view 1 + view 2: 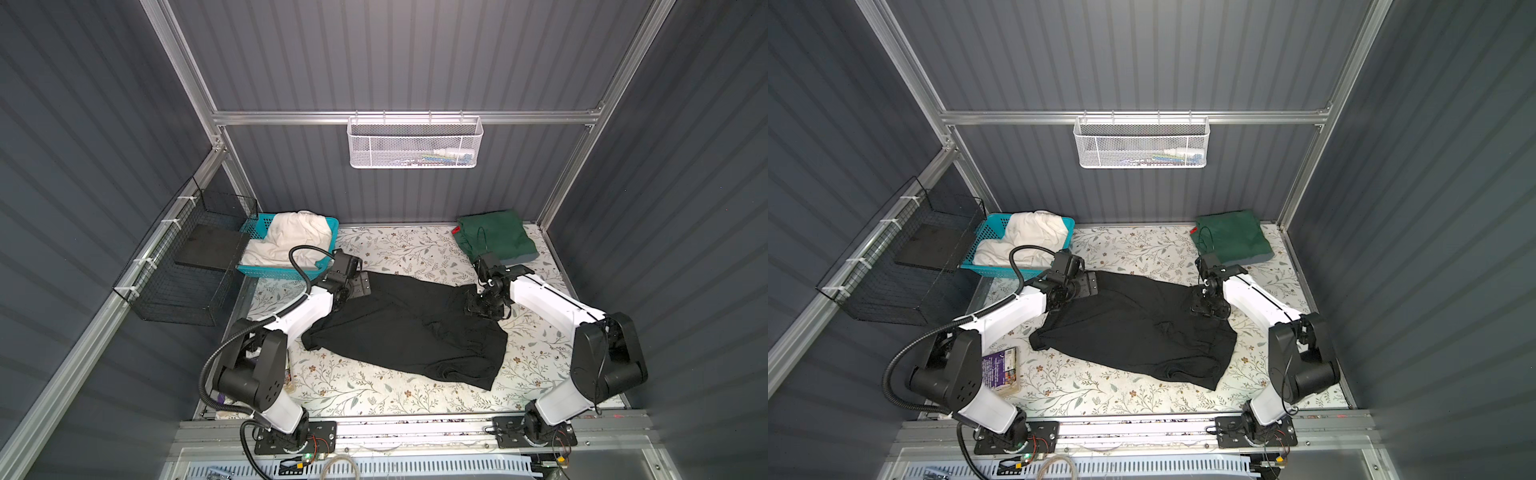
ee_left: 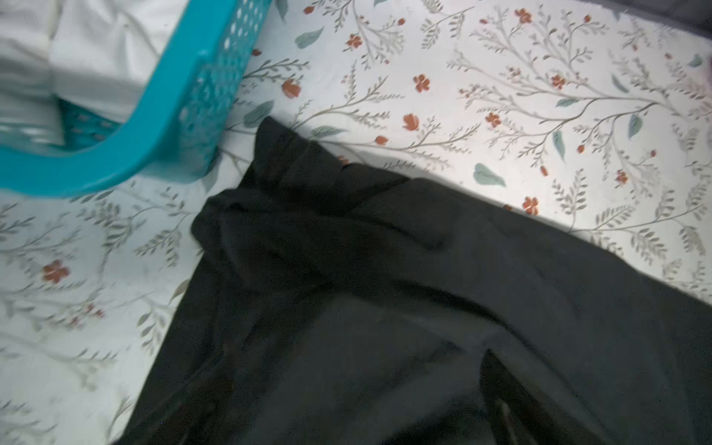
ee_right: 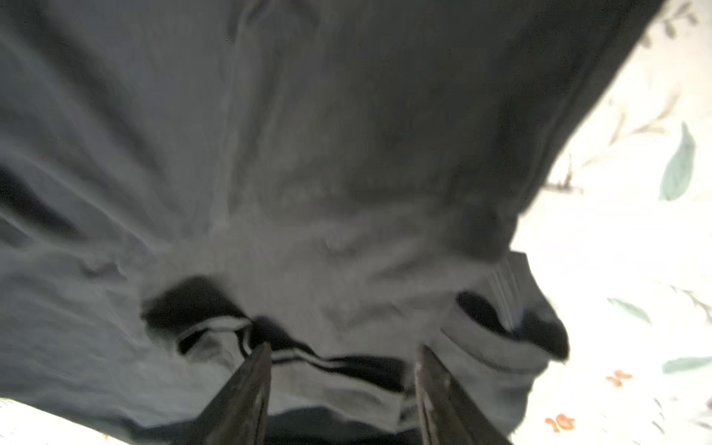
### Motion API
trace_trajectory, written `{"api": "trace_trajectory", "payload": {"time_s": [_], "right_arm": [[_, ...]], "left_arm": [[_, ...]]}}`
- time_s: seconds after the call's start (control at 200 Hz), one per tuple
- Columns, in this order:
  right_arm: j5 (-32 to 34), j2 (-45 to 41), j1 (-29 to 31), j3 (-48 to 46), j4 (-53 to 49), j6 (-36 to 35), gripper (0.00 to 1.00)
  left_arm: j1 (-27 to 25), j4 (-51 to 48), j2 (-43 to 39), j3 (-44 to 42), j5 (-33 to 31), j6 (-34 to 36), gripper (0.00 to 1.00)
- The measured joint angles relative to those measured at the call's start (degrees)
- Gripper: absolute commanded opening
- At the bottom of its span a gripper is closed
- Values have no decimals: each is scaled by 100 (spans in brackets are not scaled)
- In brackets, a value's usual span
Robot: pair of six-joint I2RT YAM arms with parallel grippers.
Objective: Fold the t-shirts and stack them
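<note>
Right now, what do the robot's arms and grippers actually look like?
The left arm and right arm are alike: smooth white shells between chunky black joints, bolted to black base plates. A thick ribbed black hose loops along the left one. The right gripper ends in two dark, tapering fingers.

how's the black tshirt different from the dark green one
The black t-shirt lies spread out, wrinkled and unfolded; the dark green t-shirt is folded into a compact rectangle. The black t-shirt sits mid-table on the floral table; the dark green t-shirt tops a small pile in the far right corner. Both are plain, single-coloured cloth.
</note>
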Motion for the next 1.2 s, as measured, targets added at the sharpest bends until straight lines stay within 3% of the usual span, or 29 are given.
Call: {"api": "trace_trajectory", "payload": {"time_s": [0.21,0.405,0.615,0.85,1.0,1.2], "right_arm": [[85,-1290,798,-743,-448,361,71],[59,-1746,1692,-1263,-531,769,71],[98,-2424,1770,-1950,-813,1222,73],[240,-2739,1770,-2159,-1045,1711,74],[168,-2673,1770,-2444,-822,1976,70],[157,-2597,1770,-2590,-645,2227,67]], "left_arm": [[0,-962,-1222,-579,-535,-79,100],[0,-1755,-1727,-1027,-997,-474,100],[136,-2214,-1547,-1467,-1167,-1003,100],[721,-2017,-1818,-1947,-929,-1224,100],[817,-1738,-1799,-2192,-715,-1303,94],[866,-1331,-1775,-2317,-605,-1373,69]]}}
